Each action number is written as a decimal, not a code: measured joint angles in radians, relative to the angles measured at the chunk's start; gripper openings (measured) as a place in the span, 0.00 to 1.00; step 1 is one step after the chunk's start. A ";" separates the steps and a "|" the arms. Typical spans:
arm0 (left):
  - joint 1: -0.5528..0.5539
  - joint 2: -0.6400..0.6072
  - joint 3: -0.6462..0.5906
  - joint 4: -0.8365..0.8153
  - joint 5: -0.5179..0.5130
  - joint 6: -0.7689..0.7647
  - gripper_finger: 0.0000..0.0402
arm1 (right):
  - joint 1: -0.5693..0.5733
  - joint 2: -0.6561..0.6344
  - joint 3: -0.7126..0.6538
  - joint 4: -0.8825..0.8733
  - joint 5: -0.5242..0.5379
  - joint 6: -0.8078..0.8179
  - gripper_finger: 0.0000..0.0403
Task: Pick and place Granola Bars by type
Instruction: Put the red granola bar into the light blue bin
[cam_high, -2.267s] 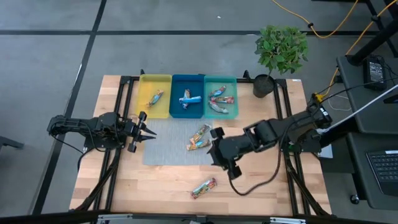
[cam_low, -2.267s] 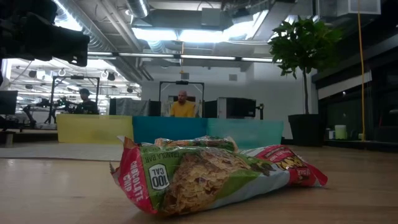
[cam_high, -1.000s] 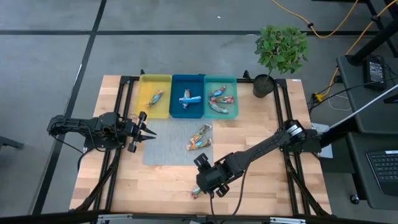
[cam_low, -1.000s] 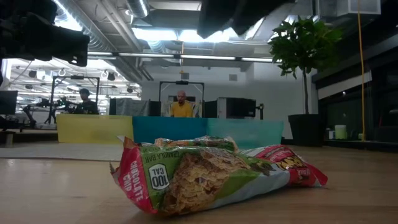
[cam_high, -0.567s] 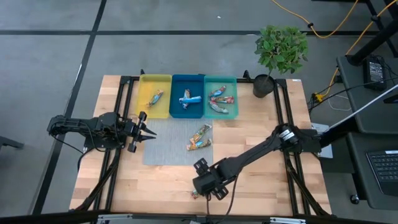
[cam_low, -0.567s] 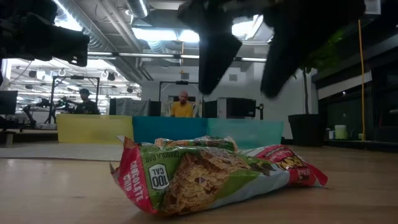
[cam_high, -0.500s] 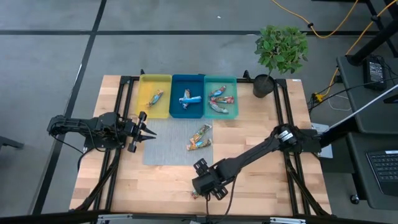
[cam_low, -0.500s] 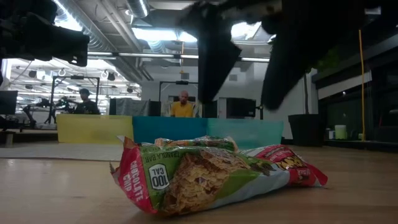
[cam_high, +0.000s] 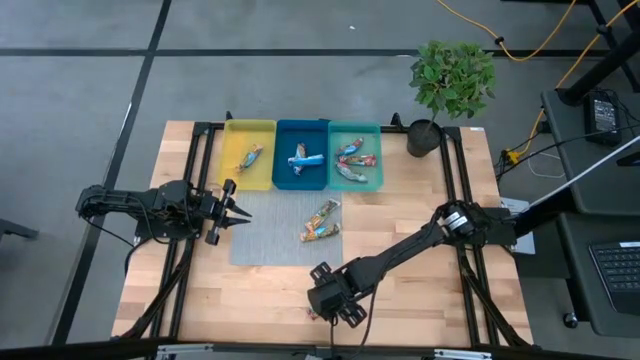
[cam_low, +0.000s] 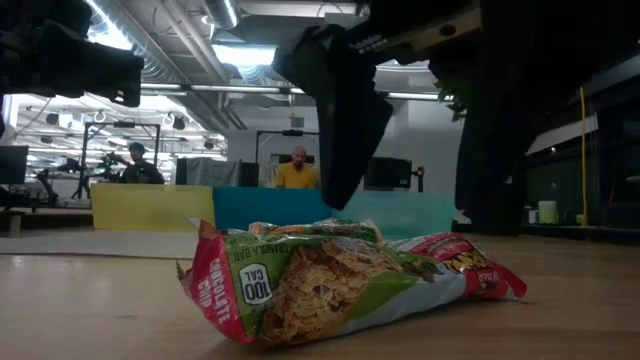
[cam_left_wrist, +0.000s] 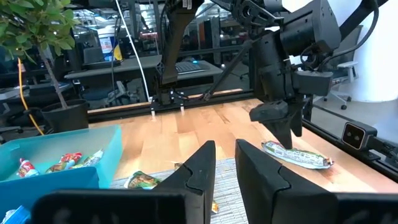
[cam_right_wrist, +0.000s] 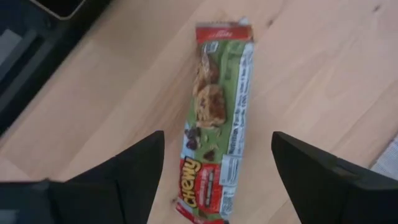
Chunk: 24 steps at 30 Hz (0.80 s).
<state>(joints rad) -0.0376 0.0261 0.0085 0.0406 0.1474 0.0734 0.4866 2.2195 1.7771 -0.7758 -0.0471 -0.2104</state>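
Right wrist view: right gripper (cam_right_wrist: 214, 146) jaws spread wide, holding nothing, straddling green-and-red granola bar (cam_right_wrist: 217, 121) lying flat on desk (cam_right_wrist: 323, 56). Low view: fingers now lower either side of bar than half second ago; not yet touching. Descent nearly complete; closing on bar looks next. Bar well apart from teal tray (cam_high: 355, 156), at desk's opposite edge. Two more bars (cam_high: 320, 221) between. Left gripper (cam_high: 232, 211) waits near yellow tray (cam_high: 248, 155), jaws slightly parted, holding nothing.

Two dark, matte black jointed arms (cam_high: 420, 242) with black cables, each ending in wedge-shaped black fingers (cam_right_wrist: 134, 171)
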 joint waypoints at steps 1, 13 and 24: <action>0.000 0.000 0.000 0.000 0.000 0.000 0.14 | -0.001 0.004 0.000 0.004 0.000 -0.001 0.74; 0.000 0.000 0.000 0.000 0.000 0.000 0.14 | -0.015 0.031 -0.057 0.080 -0.053 -0.004 0.73; 0.000 0.000 0.000 0.000 0.000 0.000 0.13 | -0.023 0.028 -0.107 0.133 -0.060 -0.005 0.73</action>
<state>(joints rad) -0.0376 0.0261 0.0082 0.0406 0.1474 0.0734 0.4637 2.2478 1.6699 -0.6424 -0.1072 -0.2150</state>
